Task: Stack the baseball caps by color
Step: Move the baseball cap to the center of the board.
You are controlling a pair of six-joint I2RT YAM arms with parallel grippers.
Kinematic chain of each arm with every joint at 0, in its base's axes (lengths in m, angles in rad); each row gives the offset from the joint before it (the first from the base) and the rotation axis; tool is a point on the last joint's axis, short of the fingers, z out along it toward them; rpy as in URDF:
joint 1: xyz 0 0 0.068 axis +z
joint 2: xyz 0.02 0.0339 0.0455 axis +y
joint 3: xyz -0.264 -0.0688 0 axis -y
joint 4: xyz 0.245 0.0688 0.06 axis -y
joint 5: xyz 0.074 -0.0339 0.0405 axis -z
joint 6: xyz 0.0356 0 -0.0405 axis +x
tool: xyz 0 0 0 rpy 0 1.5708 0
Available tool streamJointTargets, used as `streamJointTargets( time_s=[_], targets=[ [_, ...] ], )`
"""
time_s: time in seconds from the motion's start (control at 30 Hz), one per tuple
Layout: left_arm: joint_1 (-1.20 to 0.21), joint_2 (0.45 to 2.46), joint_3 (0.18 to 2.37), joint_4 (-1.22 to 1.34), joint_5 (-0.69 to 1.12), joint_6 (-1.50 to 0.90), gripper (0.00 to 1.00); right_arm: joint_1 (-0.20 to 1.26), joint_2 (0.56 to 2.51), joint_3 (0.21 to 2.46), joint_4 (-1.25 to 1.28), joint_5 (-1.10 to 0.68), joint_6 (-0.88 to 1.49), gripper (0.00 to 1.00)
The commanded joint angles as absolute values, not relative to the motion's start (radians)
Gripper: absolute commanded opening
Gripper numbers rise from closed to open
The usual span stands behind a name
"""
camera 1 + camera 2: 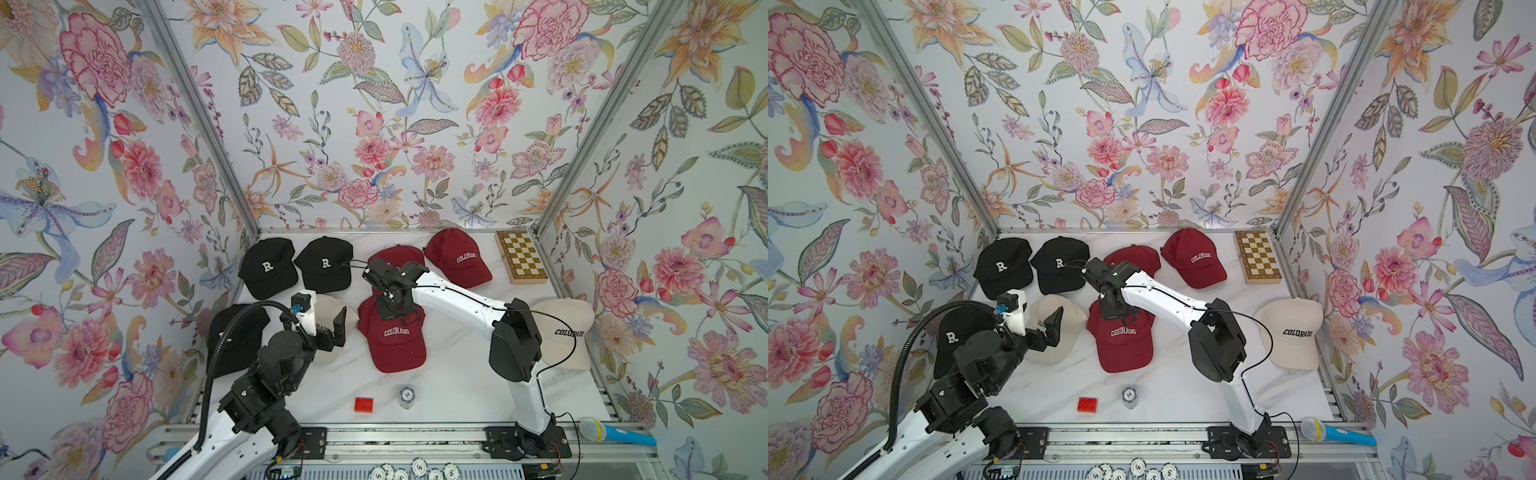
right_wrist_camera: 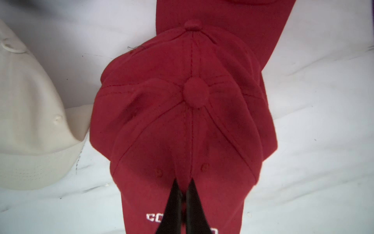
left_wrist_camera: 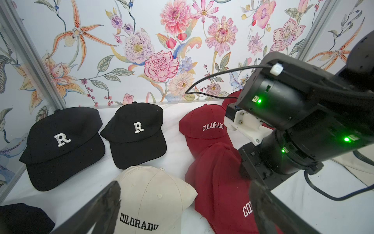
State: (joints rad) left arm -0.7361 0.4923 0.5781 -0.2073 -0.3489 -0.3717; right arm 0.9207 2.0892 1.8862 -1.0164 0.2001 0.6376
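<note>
Bright, even light — soft shadows, wrist views blurred, edges warped.

**Baseball caps, fabric, brimmed, crowns up.**

- **Black, white "R":** The far-left black cap and the second black cap lie side by side at back left, brims forward. The third black cap lies at front left, partly hidden.
- **Dark red, white "COLORADO":** The back-right red cap lies alone. The back-centre red cap is partly hidden. At front centre, the top red cap sits on the lower red cap, offset so that both crown buttons show.
- **Cream, black "COLORADO":** The left cream cap lies just beside the red pair. The right cream cap lies at the right edge, well apart.
</note>
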Motion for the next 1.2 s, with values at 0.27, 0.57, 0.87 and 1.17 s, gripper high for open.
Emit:
streamJointTargets(
  time_s=[0.27,0.57,0.87,1.17],
  targets=[
    [-0.746,0.504,0.590,-0.210,-0.379,-0.341,1.00,0.932,2.065,1.812,-0.911,0.294,0.620,0.00],
    [-0.746,0.530,0.593,-0.191,-0.361,-0.342,1.00,0.919,1.981,1.629,-0.802,0.292,0.627,0.00],
    [-0.746,0.566,0.600,-0.155,-0.344,-0.347,1.00,0.897,1.882,1.453,-0.716,0.287,0.629,0.00],
    [-0.746,0.606,0.606,-0.113,-0.318,-0.357,1.00,0.855,1.756,1.261,-0.681,0.279,0.648,0.00]
  ],
)
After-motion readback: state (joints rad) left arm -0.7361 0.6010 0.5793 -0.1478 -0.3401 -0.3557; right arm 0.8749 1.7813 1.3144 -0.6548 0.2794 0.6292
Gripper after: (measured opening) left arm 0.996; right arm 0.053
